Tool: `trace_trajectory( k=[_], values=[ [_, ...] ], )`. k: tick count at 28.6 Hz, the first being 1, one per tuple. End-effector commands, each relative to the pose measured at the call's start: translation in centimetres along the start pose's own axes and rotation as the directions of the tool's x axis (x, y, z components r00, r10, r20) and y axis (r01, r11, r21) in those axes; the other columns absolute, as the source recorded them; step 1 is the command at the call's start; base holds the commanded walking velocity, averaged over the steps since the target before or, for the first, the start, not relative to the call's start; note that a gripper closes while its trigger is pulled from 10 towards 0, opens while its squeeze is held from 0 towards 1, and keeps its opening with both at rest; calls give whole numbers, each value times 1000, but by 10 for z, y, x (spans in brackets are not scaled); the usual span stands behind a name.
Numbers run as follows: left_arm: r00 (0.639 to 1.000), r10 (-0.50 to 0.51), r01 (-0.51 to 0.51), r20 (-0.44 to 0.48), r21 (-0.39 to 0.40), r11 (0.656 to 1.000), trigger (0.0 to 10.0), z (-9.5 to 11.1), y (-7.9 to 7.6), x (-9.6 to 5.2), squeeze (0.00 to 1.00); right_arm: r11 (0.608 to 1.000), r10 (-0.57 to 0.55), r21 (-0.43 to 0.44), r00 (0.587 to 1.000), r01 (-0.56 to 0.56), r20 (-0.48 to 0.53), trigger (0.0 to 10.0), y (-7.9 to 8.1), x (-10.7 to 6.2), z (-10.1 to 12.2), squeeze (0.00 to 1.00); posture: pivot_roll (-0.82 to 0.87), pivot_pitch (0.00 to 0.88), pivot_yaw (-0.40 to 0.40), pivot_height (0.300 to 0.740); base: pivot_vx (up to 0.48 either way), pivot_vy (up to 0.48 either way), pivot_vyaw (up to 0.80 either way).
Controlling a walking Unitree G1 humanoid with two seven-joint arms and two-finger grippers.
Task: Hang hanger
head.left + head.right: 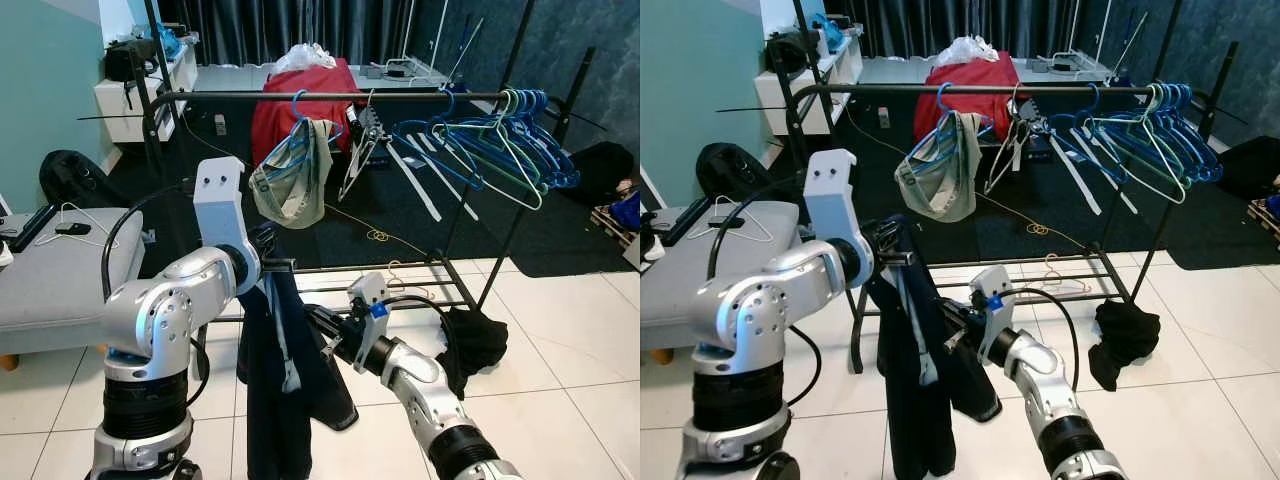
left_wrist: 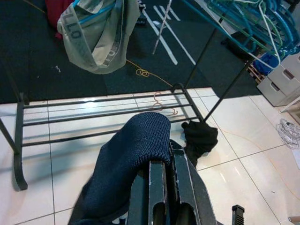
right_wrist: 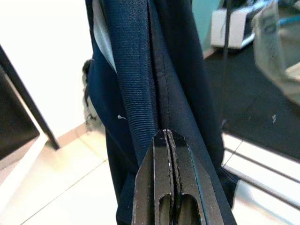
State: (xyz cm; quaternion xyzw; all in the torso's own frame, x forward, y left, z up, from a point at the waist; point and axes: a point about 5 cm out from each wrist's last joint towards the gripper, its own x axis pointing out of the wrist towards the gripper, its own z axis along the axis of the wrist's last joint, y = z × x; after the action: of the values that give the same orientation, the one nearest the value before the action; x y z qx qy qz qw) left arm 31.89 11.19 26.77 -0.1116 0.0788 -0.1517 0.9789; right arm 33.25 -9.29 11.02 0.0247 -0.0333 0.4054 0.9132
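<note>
Dark blue garment (image 1: 285, 380) hangs nearest, draped from the left gripper (image 1: 272, 262), which is clenched on its knitted top fold in front of the clothes rail (image 1: 330, 97). The right gripper (image 1: 325, 335) is pinched closed on a ribbed seam lower down. I can't make out a hanger inside the cloth. It looks soft, limp and fairly heavy — likely to sag and swing — so hold at the top, near the collar, and lift toward the rail between the grey garment (image 1: 293, 180) and blue hangers (image 1: 500, 140).
</note>
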Motion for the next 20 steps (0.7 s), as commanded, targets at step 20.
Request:
trace_trajectory(
  k=[20],
  values=[
    [995,-83,83,50,5,997,0,16,-18,-3,0,999,16,-45,999,-14,41,10000,2,11,10,1000,66,54,8,740,0,0,0]
  ],
)
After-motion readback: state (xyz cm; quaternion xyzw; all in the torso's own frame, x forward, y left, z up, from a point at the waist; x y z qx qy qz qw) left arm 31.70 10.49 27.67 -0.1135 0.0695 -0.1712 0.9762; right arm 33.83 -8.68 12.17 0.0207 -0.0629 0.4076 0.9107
